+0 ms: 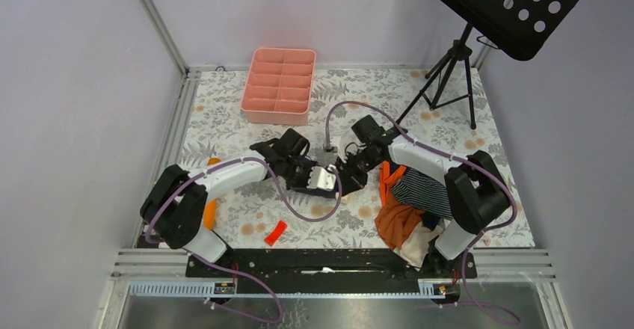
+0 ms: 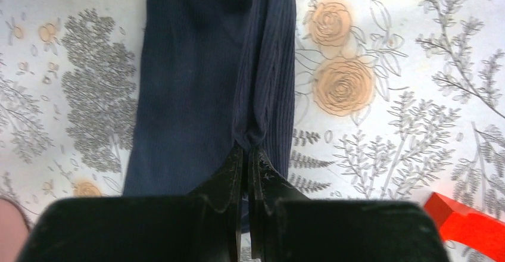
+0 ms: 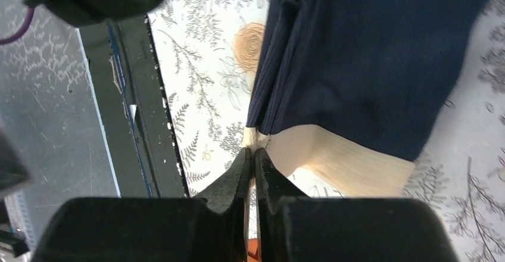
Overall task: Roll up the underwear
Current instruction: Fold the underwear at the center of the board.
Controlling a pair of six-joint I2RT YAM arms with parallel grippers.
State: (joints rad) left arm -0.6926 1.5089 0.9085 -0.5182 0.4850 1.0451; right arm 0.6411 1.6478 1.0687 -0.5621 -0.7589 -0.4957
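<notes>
The plain navy underwear (image 2: 190, 95) with a tan waistband (image 3: 333, 158) is stretched between my two grippers over the middle of the flowered table; in the top view the arms hide most of it. My left gripper (image 2: 249, 149) is shut on a bunched fold at the navy end. My right gripper (image 3: 255, 150) is shut on the corner of the tan waistband. In the top view the grippers meet near the table's centre, left (image 1: 323, 179), right (image 1: 351, 166). The striped underwear (image 1: 419, 188) lies on the clothes pile at the right.
A pink divided tray (image 1: 278, 84) stands at the back. An orange garment (image 1: 396, 220) and white cloth lie piled by the right arm's base. A red piece (image 1: 275, 232) lies at the front, also in the left wrist view (image 2: 467, 223). A tripod stand (image 1: 448, 75) is at the back right.
</notes>
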